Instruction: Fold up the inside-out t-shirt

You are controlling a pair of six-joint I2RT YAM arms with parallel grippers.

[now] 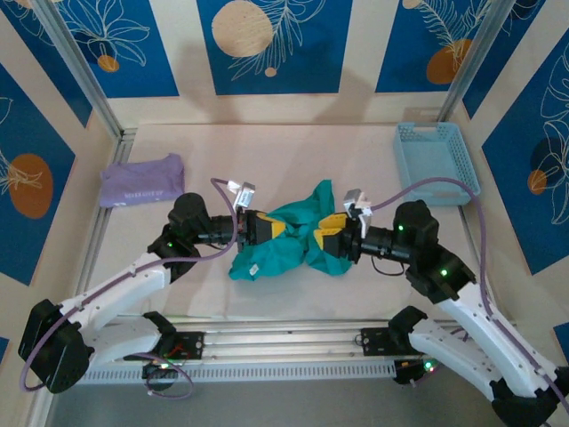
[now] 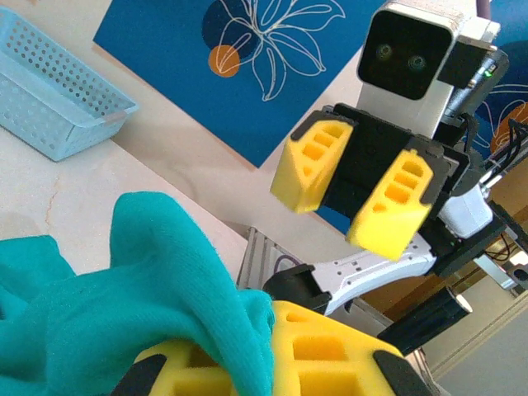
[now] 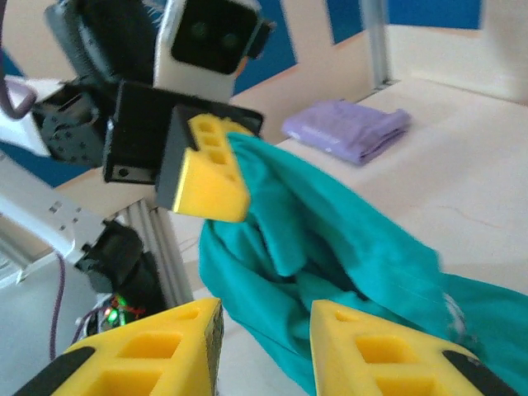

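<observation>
The inside-out t-shirt (image 1: 284, 246) hangs in a crumpled teal bunch above the middle of the table (image 1: 293, 151), directly between the two arms, which face each other across it. The left gripper (image 1: 267, 228) is clamped on a fold of the fabric. In the right wrist view, the cloth spills from its yellow fingers and drapes down toward the table. The right gripper (image 2: 334, 216) stands with its jaws partly apart and nothing between them. In the left wrist view it hangs just beyond the raised fold, clear of the cloth.

From the right gripper, the shirt lies straight ahead and slightly below, with the bunched cloth rising toward the left gripper's pinch. Seen from above, the bunch runs roughly from the near left to the far right, though no hem, sleeve or collar can be picked out from the bundle.

Folding has hardly begun, since the garment is not yet spread flat. The right arm is the free one and looks nearest to the loose fabric, so a second grasp probably falls to it. A lavender folded shirt (image 1: 142, 181) and a light blue basket (image 1: 436, 160) sit well apart at the far corners.
</observation>
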